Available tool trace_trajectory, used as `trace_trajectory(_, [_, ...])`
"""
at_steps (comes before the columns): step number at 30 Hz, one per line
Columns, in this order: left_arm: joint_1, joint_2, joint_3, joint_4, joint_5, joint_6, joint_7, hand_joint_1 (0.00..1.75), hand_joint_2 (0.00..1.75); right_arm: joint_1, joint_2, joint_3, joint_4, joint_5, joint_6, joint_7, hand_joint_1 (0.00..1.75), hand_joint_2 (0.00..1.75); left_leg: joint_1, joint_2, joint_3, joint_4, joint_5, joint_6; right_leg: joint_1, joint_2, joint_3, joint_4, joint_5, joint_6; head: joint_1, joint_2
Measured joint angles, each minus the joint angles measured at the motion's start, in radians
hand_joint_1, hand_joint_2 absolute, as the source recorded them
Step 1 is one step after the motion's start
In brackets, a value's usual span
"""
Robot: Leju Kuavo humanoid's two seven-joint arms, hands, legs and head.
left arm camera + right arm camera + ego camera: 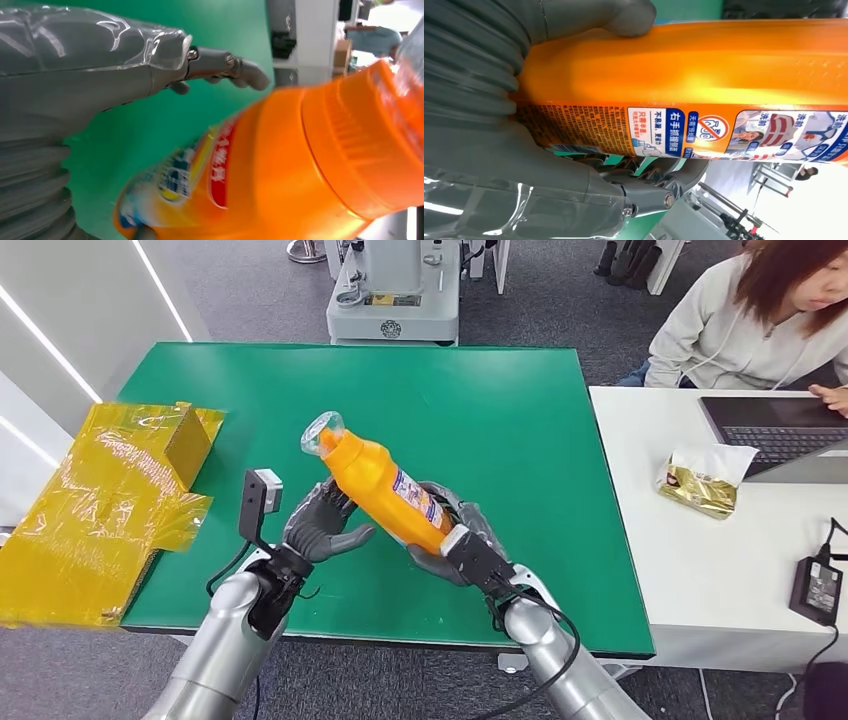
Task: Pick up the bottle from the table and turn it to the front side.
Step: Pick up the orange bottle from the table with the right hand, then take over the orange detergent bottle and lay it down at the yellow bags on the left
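An orange bottle [385, 490] with a clear cap [322, 433] is lifted off the green table [520, 410] and tilted, cap pointing up and to the far left. My right hand [455, 540] grips its lower end; in the right wrist view the thumb lies on the orange body [684, 65] and the printed label faces the camera. My left hand [322, 525] is just left of the bottle with fingers spread, holding nothing. In the left wrist view its fingers [220, 62] stretch out beside the bottle [300, 165]; whether they touch it I cannot tell.
Crumpled yellow plastic wrap [110, 500] lies over the table's left edge. To the right stands a white table [700, 580] with a gold packet [705, 480], a laptop [780, 435] and a power adapter [818, 585]; a person [750, 310] sits there. A white machine [395, 290] stands behind.
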Motion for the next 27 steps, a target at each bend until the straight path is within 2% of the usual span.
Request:
trace_trajectory(6, [-0.115, -0.031, -0.045, 0.118, 0.06, -0.028, 0.025, 0.0, 1.75, -0.035, 0.032, 0.0, 0.046, -0.004, -0.018, -0.007, 1.75, 1.75, 0.0, 0.0, -0.001, 0.0, 0.0, 0.001, 0.0, 0.0, 0.0, 0.0, 0.0, 0.0, 0.0, 0.0])
trace_trajectory(11, [-0.152, -0.037, -0.059, 0.164, 0.081, -0.041, 0.036, 0.0, 1.75, -0.04, 0.039, -0.001, 0.063, -0.002, -0.025, -0.004, 1.75, 1.75, 0.0, 0.0, -0.001, 0.0, 0.0, 0.001, 0.0, 0.0, -0.001, 0.0, 0.0, 0.0, 0.0, 0.0])
trace_trajectory(17, [-0.197, -0.046, -0.071, 0.211, 0.187, -0.075, 0.096, 0.0, 1.75, -0.047, 0.046, -0.01, 0.085, 0.006, -0.03, 0.001, 1.75, 1.75, 0.0, 0.0, -0.001, 0.0, 0.0, 0.0, 0.0, 0.0, -0.001, 0.0, 0.0, 0.0, 0.0, 0.0])
trace_trajectory(23, [-0.235, -0.061, -0.089, 0.222, 0.211, 0.015, 0.068, 0.0, 1.75, -0.045, 0.053, -0.018, 0.099, 0.019, -0.051, -0.002, 1.75, 1.75, 0.0, 0.0, -0.001, 0.0, 0.0, 0.0, 0.0, 0.0, -0.001, 0.0, 0.0, 0.0, 0.0, 0.0])
trace_trajectory(27, [-0.255, -0.067, -0.097, 0.223, 0.209, 0.034, 0.062, 0.0, 1.75, -0.044, 0.055, -0.023, 0.103, 0.018, -0.052, -0.004, 1.75, 1.75, 0.0, 0.0, -0.001, 0.0, 0.0, 0.001, 0.0, 0.0, -0.001, 0.0, 0.0, 0.0, 0.0, 0.0])
